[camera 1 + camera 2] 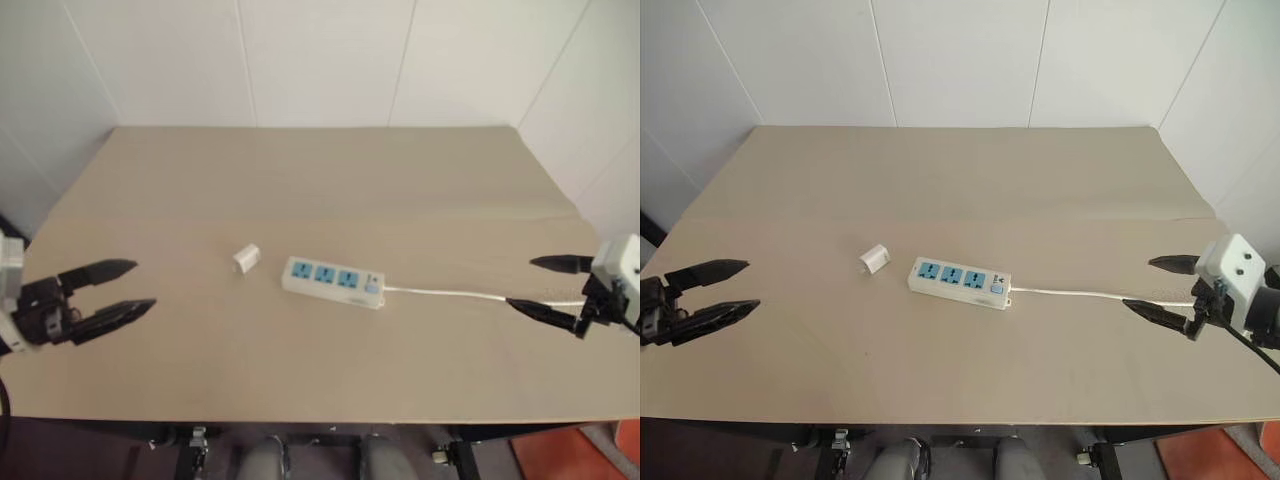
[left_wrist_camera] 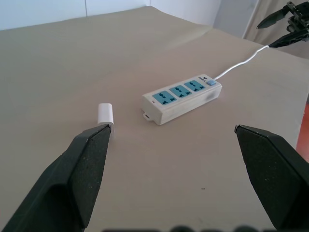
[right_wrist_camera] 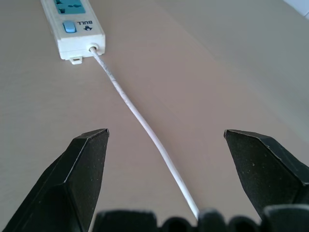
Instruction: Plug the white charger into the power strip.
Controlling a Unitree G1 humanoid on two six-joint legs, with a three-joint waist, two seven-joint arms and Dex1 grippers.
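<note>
The white charger [image 1: 246,259] lies on its side on the tan table, just left of the power strip [image 1: 333,281], a white bar with three blue sockets and a switch at its right end. Its white cord [image 1: 450,293] runs off to the right. My left gripper [image 1: 128,288] hovers open at the table's left edge, well left of the charger, holding nothing. At the right edge my right gripper [image 1: 538,283] is open too, with the cord [image 3: 145,125] passing between and below its fingers. In the left wrist view the charger [image 2: 105,113] and strip [image 2: 182,97] lie ahead of the open fingers.
The tan table [image 1: 320,180] is bare behind the strip and ends at white walls at the back and both sides. Its front edge [image 1: 320,418] runs close below the grippers.
</note>
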